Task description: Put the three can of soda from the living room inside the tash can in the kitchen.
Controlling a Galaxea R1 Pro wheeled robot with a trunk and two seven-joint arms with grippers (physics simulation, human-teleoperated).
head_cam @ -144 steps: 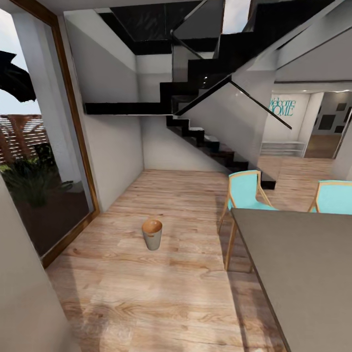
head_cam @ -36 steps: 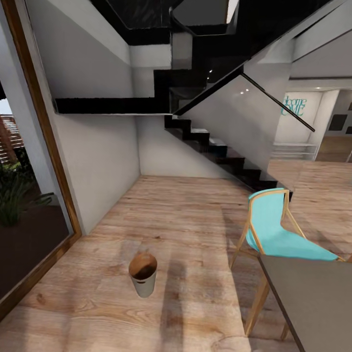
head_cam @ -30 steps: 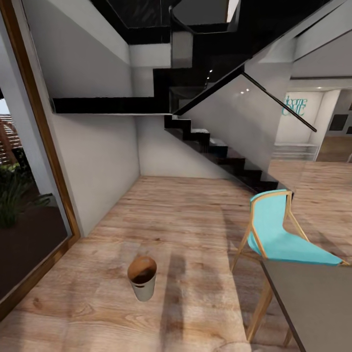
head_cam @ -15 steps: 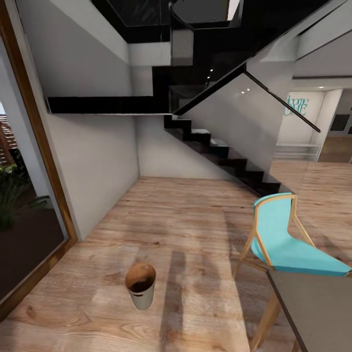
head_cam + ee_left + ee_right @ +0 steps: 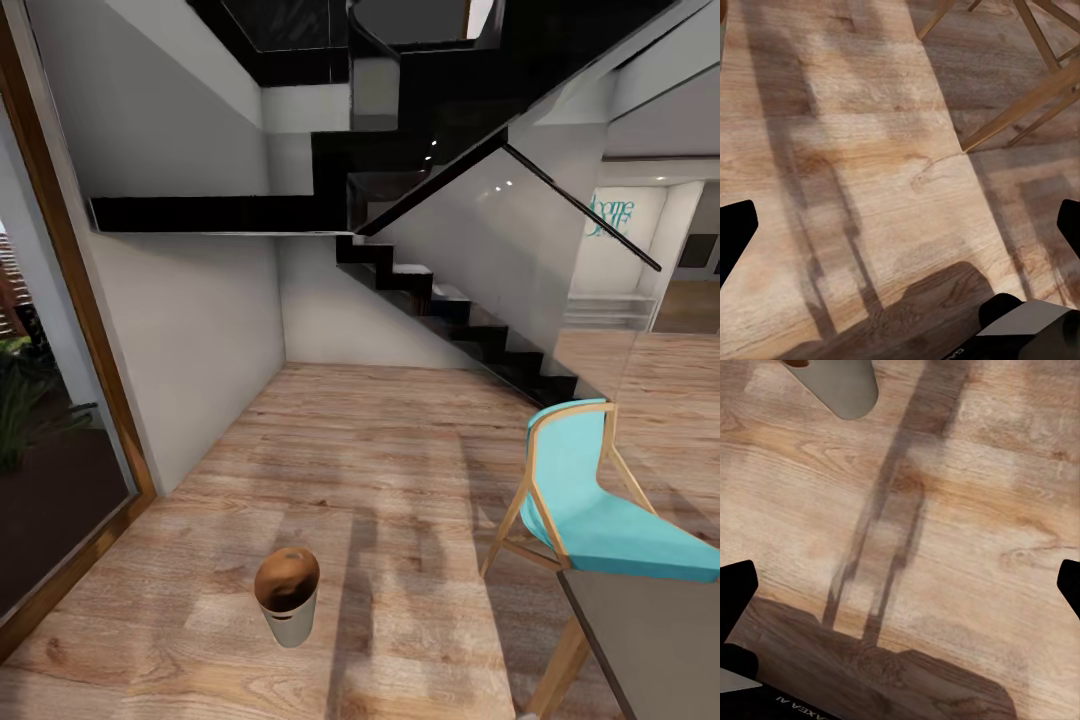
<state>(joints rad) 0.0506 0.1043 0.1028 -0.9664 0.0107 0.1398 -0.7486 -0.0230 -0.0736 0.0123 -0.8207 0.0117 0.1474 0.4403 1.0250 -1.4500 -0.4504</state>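
Both grippers were spread wide with nothing between their fingers (image 5: 735, 229), above bare wood floor (image 5: 400, 480). The trash can (image 5: 287, 597) stood ahead of them, and no soda can was seen inside, so probably all three remained to fetch.

Teal lettering (image 5: 611, 217) on the far white wall (image 5: 640, 235), past the staircase, is partly cut off by the glass railing, and only "ome" on the upper line reads clearly. In the right wrist view, white letters (image 5: 797, 706) run upside down along a dark robot part (image 5: 772, 701), reading roughly "XEA".
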